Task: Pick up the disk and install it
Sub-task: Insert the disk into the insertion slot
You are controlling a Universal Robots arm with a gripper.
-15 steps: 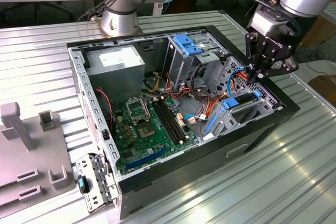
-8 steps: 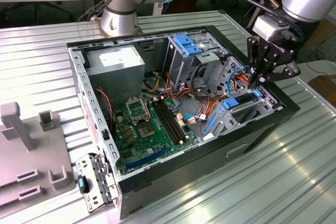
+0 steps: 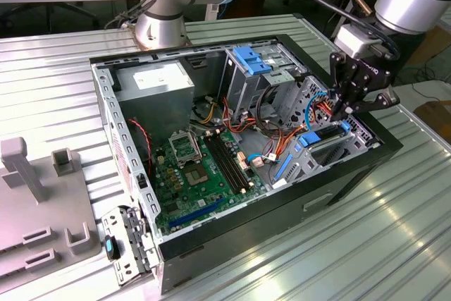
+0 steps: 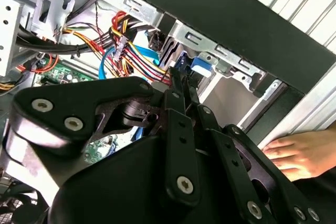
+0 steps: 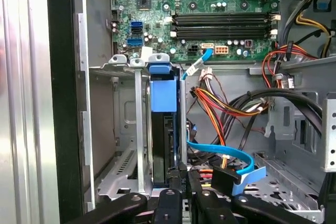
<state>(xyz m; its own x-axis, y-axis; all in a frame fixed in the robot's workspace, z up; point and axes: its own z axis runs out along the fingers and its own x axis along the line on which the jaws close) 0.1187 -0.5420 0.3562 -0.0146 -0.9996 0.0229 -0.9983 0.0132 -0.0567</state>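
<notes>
Dark hard disk in blue plastic carrier [image 5: 164, 129] stands on edge inside grey metal drive cage [image 5: 123, 145]. Black gripper [image 5: 182, 178] at its near end, fingers [image 5: 176, 179] apparently pressed together. Risk: skewed push jams carrier; blue ribbon cable [image 5: 220, 153] just beside may snag.

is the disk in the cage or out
In. The disk stands on edge within the metal drive cage, gripper near its end; whether fully seated, cannot tell.

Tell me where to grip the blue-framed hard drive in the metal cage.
Probably its narrow exposed edge, from the open side facing the end effector. The dark, blue-framed rectangular disk stands on edge inside the grey metal drive cage, whose walls cover its broad faces.
</notes>
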